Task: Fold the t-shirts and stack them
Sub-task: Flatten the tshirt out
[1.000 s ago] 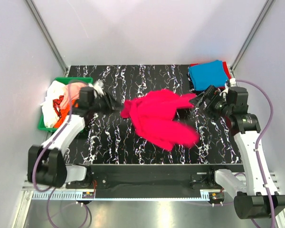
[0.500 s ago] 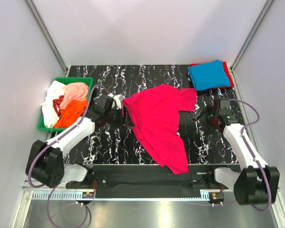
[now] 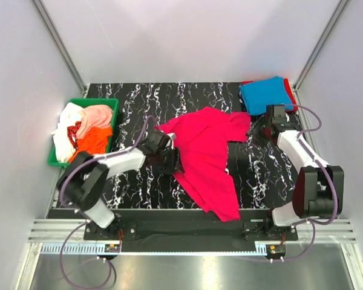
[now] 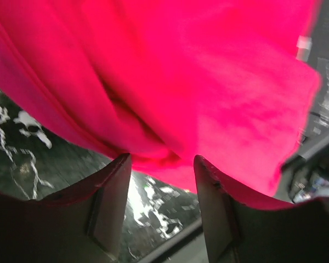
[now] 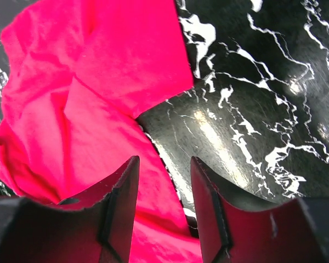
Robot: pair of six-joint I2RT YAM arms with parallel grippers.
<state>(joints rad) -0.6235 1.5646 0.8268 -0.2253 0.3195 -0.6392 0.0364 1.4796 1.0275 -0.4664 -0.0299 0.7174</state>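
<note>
So the pink tee (image 3: pixel 206 157) is sprawled mid-bench (image 3: pixel 133 96), long axis slanting from the sleeves at the far side down to the hem at the near edge. My left hand (image 3: pixel 172 162) sits right at its left edge, fingers apart and empty, cloth just past the tips. My right hand (image 3: pixel 258 130) is spread and empty too, just beside the right sleeve, so I reckon left's closer.
</note>
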